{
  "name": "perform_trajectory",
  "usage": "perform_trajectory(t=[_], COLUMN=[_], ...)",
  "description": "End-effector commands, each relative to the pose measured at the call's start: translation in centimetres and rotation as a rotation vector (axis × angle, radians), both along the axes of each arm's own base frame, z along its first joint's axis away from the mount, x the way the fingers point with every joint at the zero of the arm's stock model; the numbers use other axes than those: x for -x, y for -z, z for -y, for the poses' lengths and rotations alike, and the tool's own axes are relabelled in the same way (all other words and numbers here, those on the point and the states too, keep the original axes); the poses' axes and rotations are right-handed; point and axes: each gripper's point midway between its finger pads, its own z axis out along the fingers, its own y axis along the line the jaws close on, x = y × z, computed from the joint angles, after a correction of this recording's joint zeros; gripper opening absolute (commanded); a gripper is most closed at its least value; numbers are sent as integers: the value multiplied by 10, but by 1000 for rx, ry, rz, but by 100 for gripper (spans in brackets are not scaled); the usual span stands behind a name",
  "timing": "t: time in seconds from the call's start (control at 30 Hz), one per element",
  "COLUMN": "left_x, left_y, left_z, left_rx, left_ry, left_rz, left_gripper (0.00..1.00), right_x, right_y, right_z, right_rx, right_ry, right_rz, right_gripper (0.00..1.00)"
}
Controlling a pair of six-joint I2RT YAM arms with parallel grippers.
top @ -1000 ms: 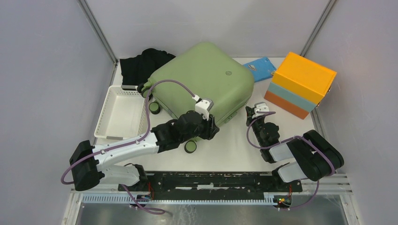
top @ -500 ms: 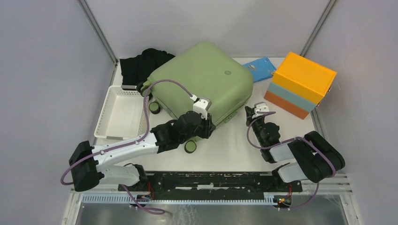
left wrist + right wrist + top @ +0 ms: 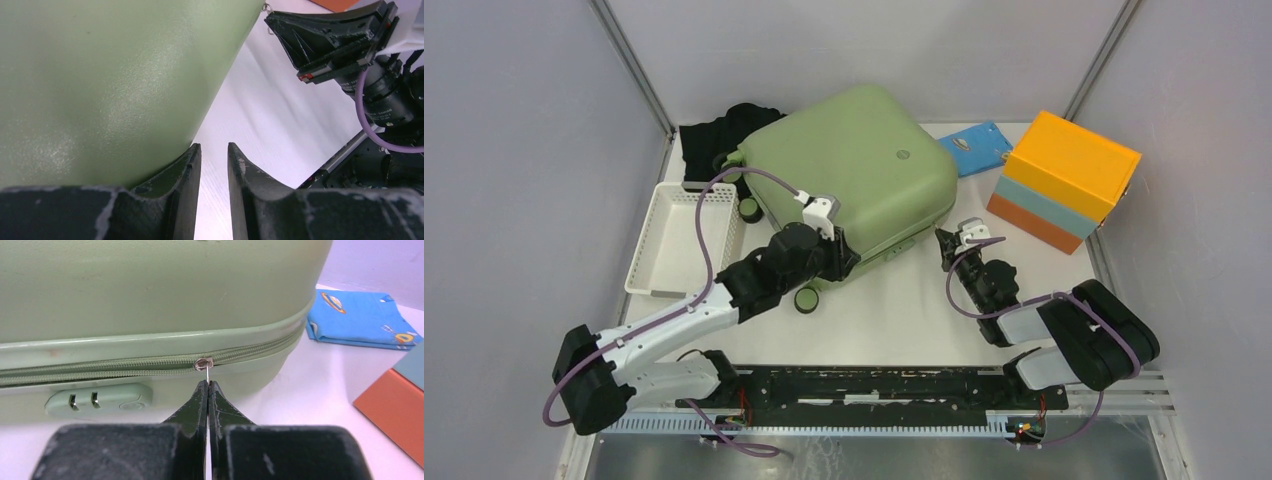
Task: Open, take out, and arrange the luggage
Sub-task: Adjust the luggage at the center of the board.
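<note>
The sage-green luggage (image 3: 854,160) lies flat at the back middle, its lid shut and its black wheels toward the near left. My right gripper (image 3: 943,239) is at its near right side, shut on the small metal zip pull (image 3: 204,365) on the zip edge; the fingertips (image 3: 207,383) are pressed together around it. My left gripper (image 3: 846,264) is at the near side of the shell (image 3: 100,75), its jaws a narrow gap apart (image 3: 214,147) with nothing between them, only white table. A combination lock (image 3: 95,400) sits left of the pull.
A white perforated basket (image 3: 679,240) stands at the left. An orange and light-blue box (image 3: 1064,180) stands at the right, close to the right gripper. A blue printed cloth (image 3: 979,147) lies behind it. Black fabric (image 3: 724,135) lies at the back left.
The luggage has turned and shifted to the left, its wheels moving left. My left arm moved left with it. My right gripper moved slightly left, still shut on the zip pull.
</note>
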Motion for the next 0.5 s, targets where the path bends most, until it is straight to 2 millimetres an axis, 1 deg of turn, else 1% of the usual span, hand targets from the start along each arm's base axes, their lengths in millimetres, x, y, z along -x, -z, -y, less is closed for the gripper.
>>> perform_trajectory(t=[0.0, 0.1, 0.23, 0.37, 0.47], left_x=[-39, -43, -48, -48, -48], left_y=[10, 8, 6, 6, 8], left_z=[-60, -71, -82, -91, -92], left_rx=[-98, -81, -74, -79, -73], left_ry=[-208, -230, -257, -284, -290], left_rz=[50, 49, 48, 50, 48], left_gripper=[35, 35, 35, 35, 35], right_x=[-4, -3, -4, -6, -9], right_y=[-11, -14, -12, -4, -1], right_z=[-15, -19, -19, -2, 9], right_rx=[-13, -13, -3, 8, 22], right_ry=[-29, -30, -15, 80, 146], right_rz=[25, 31, 26, 3, -7], right_gripper=[1, 1, 1, 0, 0])
